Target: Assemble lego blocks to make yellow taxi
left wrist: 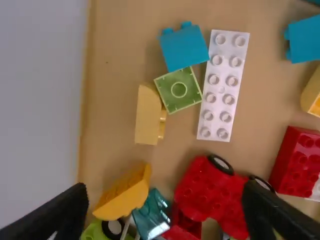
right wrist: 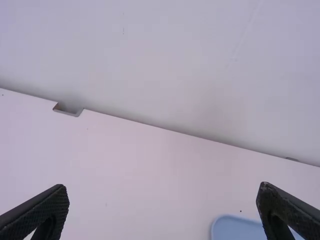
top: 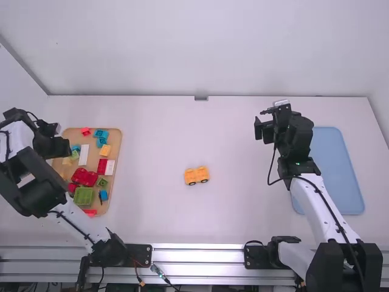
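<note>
A small orange-yellow block piece with dark wheels (top: 196,175) stands on the middle of the table. My left gripper (top: 56,141) is over the left edge of the wooden tray (top: 115,137). In the left wrist view my left gripper (left wrist: 165,214) stands open above the blocks, nothing between its fingers. Below it lie a sloped yellow block (left wrist: 125,194), a yellow block on its side (left wrist: 148,116) touching a green block (left wrist: 179,90), and a red wheeled piece (left wrist: 210,192). My right gripper (top: 262,130), held over the table's right part, is open and holds nothing in the right wrist view (right wrist: 162,212).
The tray also bears a long white plate (left wrist: 223,85), teal blocks (left wrist: 184,47), a red block (left wrist: 297,162) and several others. A blue tray (top: 337,170) lies at the right, partly beneath the right arm. A wall (top: 200,48) rises behind the table's far edge.
</note>
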